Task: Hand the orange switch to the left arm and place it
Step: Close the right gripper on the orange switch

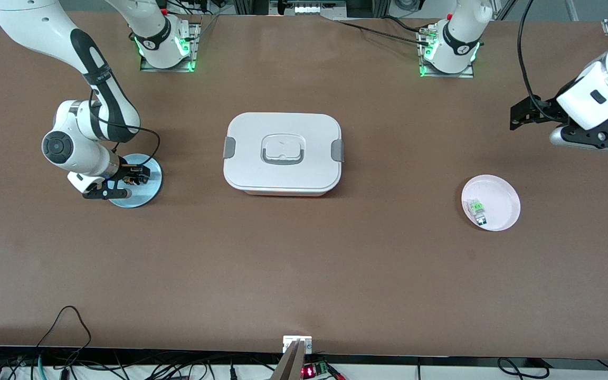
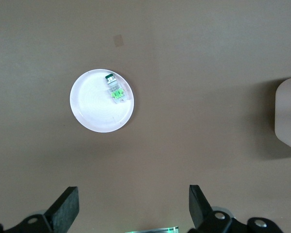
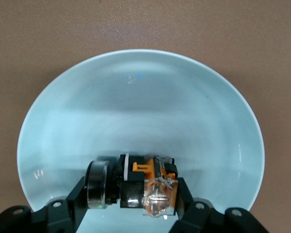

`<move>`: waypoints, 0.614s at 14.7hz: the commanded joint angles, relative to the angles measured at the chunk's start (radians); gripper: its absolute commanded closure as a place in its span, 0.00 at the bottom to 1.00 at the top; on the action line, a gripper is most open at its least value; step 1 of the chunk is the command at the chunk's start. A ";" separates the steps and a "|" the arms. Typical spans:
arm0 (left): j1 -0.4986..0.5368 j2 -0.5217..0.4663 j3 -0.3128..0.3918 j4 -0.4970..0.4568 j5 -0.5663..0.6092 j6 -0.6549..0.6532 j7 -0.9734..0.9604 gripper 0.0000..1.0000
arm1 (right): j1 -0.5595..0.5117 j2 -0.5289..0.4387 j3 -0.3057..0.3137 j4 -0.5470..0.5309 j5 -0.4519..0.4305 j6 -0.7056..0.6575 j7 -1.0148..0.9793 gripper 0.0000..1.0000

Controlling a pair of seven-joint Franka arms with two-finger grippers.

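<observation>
orange switch (image 3: pixel 138 187) in pale blue plate (image 3: pixel 136 97) at right arm's end of table, right gripper (image 3: pixel 136 194) low over plate w/ wrist bent down, pinching switch, box (image 1: pixel 283 153) mid-table, left gripper (image 2: pixel 131 208) jaws spread, raised over table nr white plate (image 2: pixel 94 114) w/ green switch (image 2: pixel 115 90), waiting

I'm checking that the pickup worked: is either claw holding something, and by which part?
The right claw is shut on the orange switch, gripping its body, on the blue plate. The left claw is open, holding nothing.
</observation>
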 commanded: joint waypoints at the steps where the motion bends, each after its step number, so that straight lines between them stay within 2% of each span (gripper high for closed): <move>1: 0.000 0.018 -0.004 0.039 0.006 -0.029 -0.013 0.00 | -0.009 -0.004 0.008 -0.015 0.012 0.012 0.002 0.48; 3: -0.002 0.018 -0.007 0.039 0.004 -0.029 -0.013 0.00 | -0.009 -0.004 0.008 -0.011 0.011 0.011 -0.013 0.60; 5: 0.000 0.018 -0.004 0.039 0.004 -0.029 -0.011 0.00 | -0.009 -0.010 0.009 -0.007 0.007 0.009 -0.018 0.64; 9: 0.000 0.018 -0.005 0.039 0.002 -0.030 -0.013 0.00 | -0.008 -0.053 0.020 0.018 0.007 -0.030 -0.018 0.64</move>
